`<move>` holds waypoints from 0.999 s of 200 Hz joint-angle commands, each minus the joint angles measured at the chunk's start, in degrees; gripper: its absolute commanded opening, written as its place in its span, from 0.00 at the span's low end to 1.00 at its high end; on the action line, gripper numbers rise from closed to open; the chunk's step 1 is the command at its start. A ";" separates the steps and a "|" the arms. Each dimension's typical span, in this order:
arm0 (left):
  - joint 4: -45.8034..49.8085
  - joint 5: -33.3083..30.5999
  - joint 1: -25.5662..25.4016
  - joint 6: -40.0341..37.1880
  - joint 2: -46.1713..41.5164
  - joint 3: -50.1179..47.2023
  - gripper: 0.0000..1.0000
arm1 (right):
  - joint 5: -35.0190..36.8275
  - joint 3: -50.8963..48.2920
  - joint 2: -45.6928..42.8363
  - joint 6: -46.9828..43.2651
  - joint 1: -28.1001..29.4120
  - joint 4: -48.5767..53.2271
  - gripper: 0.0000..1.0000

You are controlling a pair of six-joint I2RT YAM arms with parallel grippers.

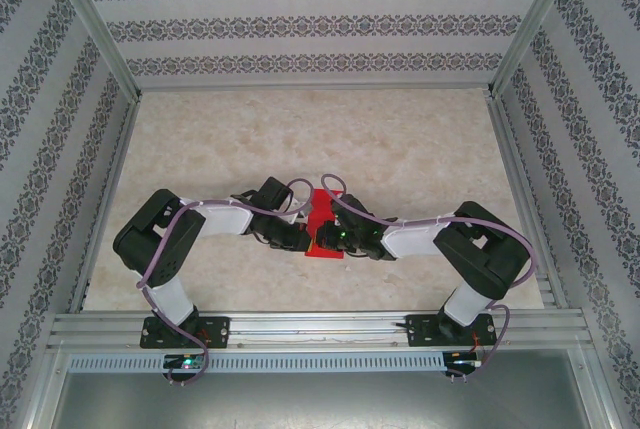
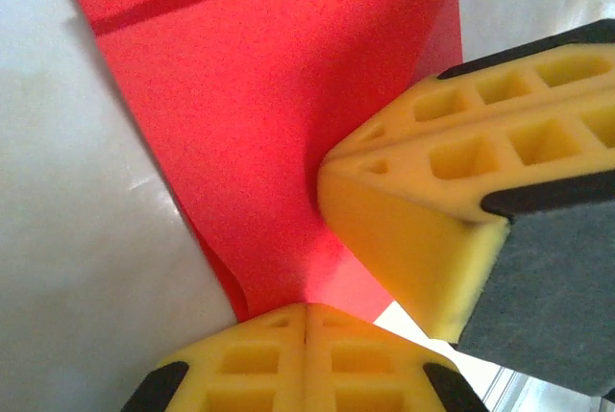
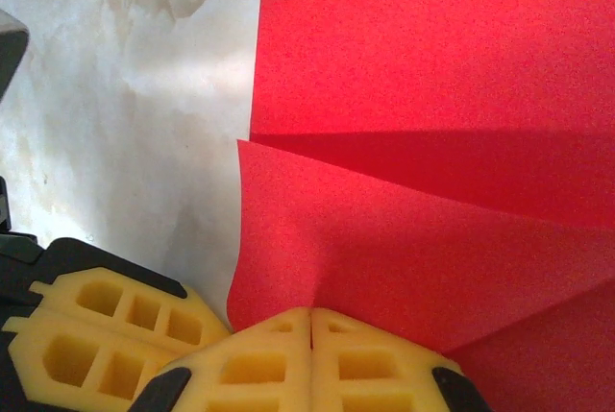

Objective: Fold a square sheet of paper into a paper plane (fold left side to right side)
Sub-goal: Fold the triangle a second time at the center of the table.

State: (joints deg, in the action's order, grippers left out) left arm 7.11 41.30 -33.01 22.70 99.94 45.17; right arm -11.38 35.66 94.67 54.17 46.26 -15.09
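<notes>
- While clamped together on the raised edge of the thin bright red square sheet of paper (image 2: 259,124), which spreads just ahead of each, hold left gripper (image 2: 306,314) and right gripper (image 3: 311,318) level.
- Carry that edge across in one arc, side by side, without pulling apart.
- Lay edge onto edge before pressing the crease against the pale marbled table (image 1: 300,129).

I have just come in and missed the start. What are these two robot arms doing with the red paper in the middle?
Both arms meet at the middle of the table, over a red paper that is partly folded. The left gripper and the right gripper are shut, close together, each apparently pinching the paper's edge. It is not a plane yet.
</notes>
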 commanded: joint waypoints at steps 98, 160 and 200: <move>5.72 -10.12 -0.47 -0.43 4.96 -1.08 0.01 | 4.17 0.03 -2.25 -5.75 -7.78 9.02 0.00; 5.72 -10.32 -0.47 -0.54 4.74 -1.05 0.01 | 2.95 -1.16 -3.13 -6.72 -11.35 8.69 0.00; 5.72 -10.32 -0.47 -0.54 4.30 -1.31 0.01 | 1.65 -1.73 -3.78 -7.83 -14.22 8.68 0.00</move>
State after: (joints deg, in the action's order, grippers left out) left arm 7.09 41.36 -33.01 22.70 100.92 46.28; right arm -12.27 35.40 91.83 48.38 34.46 -9.17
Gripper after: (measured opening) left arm 0.037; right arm 0.047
